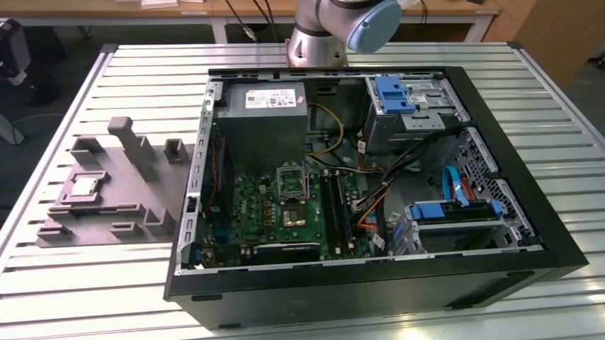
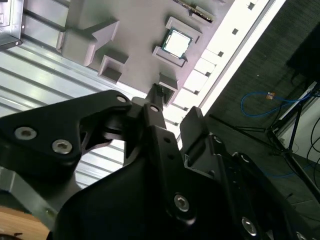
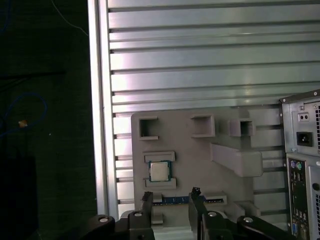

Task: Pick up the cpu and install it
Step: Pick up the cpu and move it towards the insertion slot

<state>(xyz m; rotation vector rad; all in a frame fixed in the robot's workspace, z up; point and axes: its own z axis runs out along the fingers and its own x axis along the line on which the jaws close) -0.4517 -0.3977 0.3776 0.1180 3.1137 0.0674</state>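
Exterior view: a slatted silver metal table point(image 1: 57, 283) carries a big black open computer case point(image 1: 378, 283) w/ a green motherboard point(image 1: 283, 212) inside. Just beside the case, at the exterior view's left, lies a grey moulded plastic fixture tray point(image 1: 95, 227). The cpu point(image 1: 83, 185), a small flat square chip w/ silvery lid and pale rim, lies flat in a raised pocket on that tray. It is well apart from the silver rectangular socket frame point(image 1: 291, 180) on the board. The arm's grey-and-blue base joint point(image 1: 331, 28) stands behind the case, cut off by the picture edge.

First wrist view: the tray from above, cpu point(image 3: 159, 171) at centre. The black gripper point(image 3: 171, 199) hovers near the pocket – its two fingers point(image 3: 147, 200) stand apart w/ nothing held, not touching the chip. The case's rear panel w/ ports point(image 3: 300, 170) is cut off at the side.

Second wrist view: the gripper point(image 2: 174, 106) body covers much of the lower view; the cpu point(image 2: 176, 43) shows beyond the fingertips, dark floor point(image 2: 280, 50) past the table edge.

A thin strip in a tray slot sits partly behind the fingers in the first wrist view – can't tell what it is.
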